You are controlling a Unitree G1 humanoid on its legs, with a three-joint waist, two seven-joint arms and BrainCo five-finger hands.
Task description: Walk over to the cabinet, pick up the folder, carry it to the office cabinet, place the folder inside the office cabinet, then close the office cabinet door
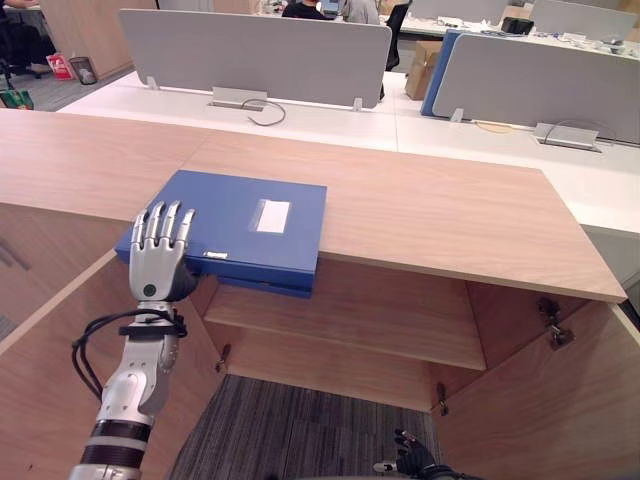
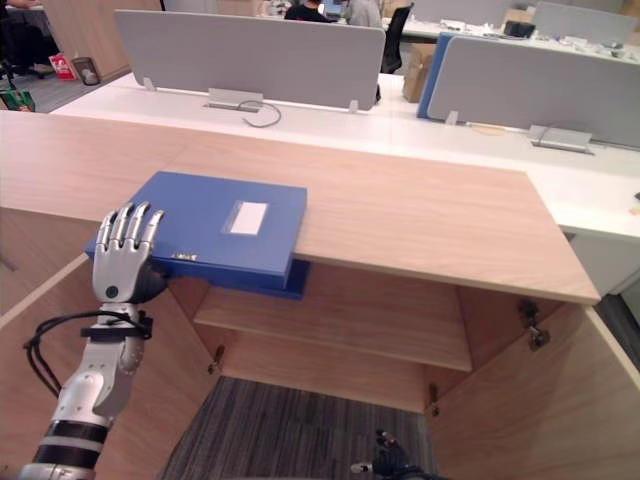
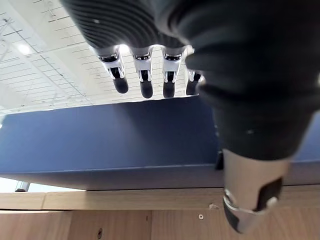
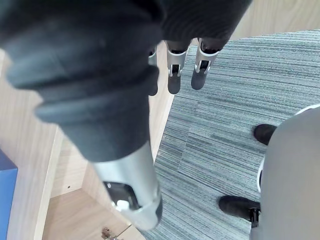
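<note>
Blue flat rectangular folder (image 1: 240,225) overhangs the front edge of the light wooden cabinet top (image 1: 450,215); you have your left hand (image 1: 158,262) straight-fingered, ungrasping, over its near corner, and your right hand (image 1: 412,462) hanging low, relaxed.

The blue folder (image 1: 235,225) lies flat beneath my left fingers (image 1: 160,226), which reach straight over its near corner. Its lid carries a white label well to the right of my fingers. The front edge juts out past the top of the light-wood office cabinet (image 1: 420,215). Below my fingers the cabinet stands open, both doors (image 1: 545,400) swung wide and one shelf (image 1: 350,315) inside.
</note>
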